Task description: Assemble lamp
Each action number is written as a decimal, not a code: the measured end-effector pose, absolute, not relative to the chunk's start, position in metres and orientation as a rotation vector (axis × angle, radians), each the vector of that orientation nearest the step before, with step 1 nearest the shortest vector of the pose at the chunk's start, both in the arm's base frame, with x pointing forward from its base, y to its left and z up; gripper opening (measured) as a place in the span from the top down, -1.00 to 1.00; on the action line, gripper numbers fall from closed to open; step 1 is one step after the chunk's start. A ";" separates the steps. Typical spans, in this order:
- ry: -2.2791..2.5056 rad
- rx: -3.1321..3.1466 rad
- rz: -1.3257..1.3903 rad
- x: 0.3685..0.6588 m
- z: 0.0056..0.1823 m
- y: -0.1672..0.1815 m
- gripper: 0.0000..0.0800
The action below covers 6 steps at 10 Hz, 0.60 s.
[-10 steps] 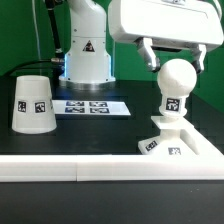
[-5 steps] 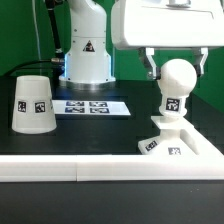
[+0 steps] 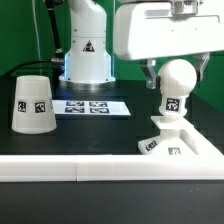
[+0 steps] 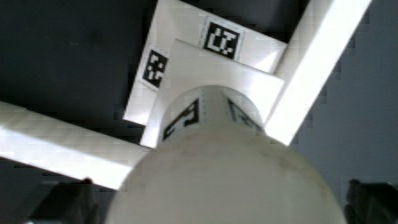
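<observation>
The ball-shaped bulb [image 3: 177,82] stands upright on its neck in the stepped square base [image 3: 172,142] at the exterior view's right. My gripper [image 3: 177,74] is open, with one finger [image 3: 150,76] on each side of the ball and not touching it. In the wrist view the bulb [image 4: 222,150] fills the middle, the base [image 4: 217,45] lies beyond it, and my gripper [image 4: 217,206] shows only dark fingertips [image 4: 68,200] at the edges. The tapered shade [image 3: 33,103] stands mouth down on the table at the exterior view's left, apart from the other parts.
The marker board [image 3: 90,106] lies flat on the dark table between the shade and the base. The robot's white pedestal [image 3: 86,50] stands behind it. A white rail [image 3: 60,170] runs along the table's front edge, and the base sits against it.
My gripper has levelled out and come down, so its fingers now flank the bulb's ball. The bulb, base and shade have not moved.
</observation>
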State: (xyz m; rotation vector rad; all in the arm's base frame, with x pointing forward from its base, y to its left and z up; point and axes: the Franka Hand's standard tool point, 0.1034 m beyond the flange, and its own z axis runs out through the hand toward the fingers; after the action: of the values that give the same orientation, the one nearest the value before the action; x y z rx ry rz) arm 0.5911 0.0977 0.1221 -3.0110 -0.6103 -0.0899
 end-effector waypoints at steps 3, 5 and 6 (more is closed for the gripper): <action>-0.603 -3.012 -0.096 0.595 0.122 0.096 -0.75; -0.603 -3.012 -0.096 0.595 0.122 0.096 -0.51; -0.603 -3.013 -0.096 0.595 0.122 0.096 -0.51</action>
State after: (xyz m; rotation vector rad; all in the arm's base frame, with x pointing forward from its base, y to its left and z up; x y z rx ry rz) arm 0.5952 0.0962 0.1220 -3.0125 -0.6027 -0.0963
